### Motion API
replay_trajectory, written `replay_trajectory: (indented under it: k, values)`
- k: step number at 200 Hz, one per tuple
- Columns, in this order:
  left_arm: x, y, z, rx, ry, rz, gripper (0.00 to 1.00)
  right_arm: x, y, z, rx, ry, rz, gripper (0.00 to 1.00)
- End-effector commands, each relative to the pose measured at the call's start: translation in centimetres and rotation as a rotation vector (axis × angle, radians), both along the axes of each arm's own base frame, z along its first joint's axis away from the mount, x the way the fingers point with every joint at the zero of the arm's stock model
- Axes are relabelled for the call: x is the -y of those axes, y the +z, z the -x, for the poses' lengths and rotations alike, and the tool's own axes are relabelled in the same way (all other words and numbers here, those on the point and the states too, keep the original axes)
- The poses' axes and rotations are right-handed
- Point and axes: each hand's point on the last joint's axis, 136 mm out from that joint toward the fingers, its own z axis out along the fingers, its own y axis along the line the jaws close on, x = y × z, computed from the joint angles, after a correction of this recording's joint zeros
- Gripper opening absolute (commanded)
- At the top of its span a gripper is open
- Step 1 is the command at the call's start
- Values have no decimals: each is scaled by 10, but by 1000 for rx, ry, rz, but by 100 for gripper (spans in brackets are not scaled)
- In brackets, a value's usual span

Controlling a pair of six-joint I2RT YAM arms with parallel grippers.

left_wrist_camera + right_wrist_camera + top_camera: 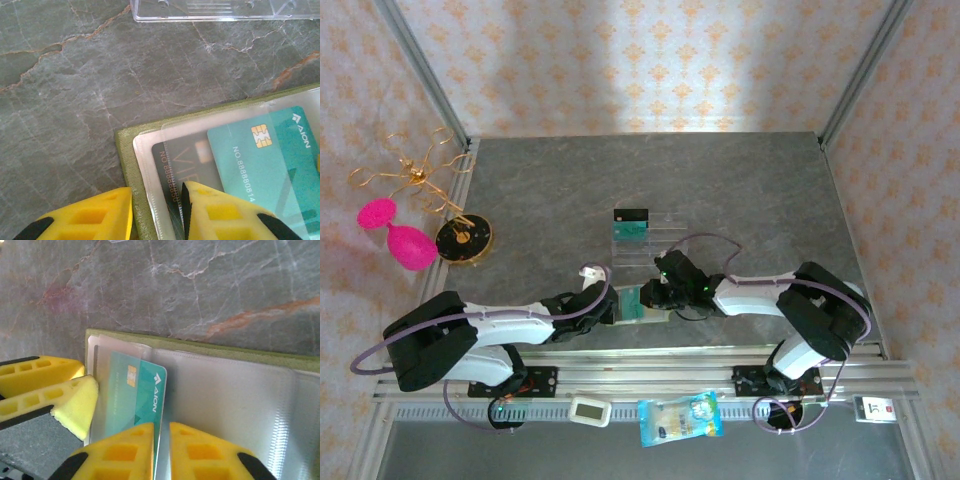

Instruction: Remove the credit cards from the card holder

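Overhead: open wallet [632, 302] lower centre; tray [665, 235] above holds a black card [631, 222] and a teal card. Left wrist: left gripper [156, 192] straddles wallet's edge; pocketed teal card [265, 170] runs lengthwise to lower right, chip end up. Right wrist: right gripper [161, 427] straddles that card's edge. Pinching? Can't tell.
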Motion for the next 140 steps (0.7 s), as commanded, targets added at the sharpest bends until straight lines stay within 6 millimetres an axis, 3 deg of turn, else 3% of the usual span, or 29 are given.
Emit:
replay_trajectory:
  k: [1, 40, 78, 102, 140]
  values:
    - [13, -11, 13, -61, -63, 42, 30, -3, 7, 0, 28, 30, -21, 26]
    - [17, -13, 12, -68, -75, 39, 29, -11, 4, 3, 9, 67, -42, 28]
    - [20, -16, 13, -81, -89, 34, 26, -15, 2, 3, 3, 76, -46, 14]
    - [18, -15, 13, -76, -85, 30, 25, -4, 2, 0, 17, 45, -19, 0]
    - [18, -12, 11, -65, -83, 31, 25, 32, 10, -6, 64, -18, 6, 0]
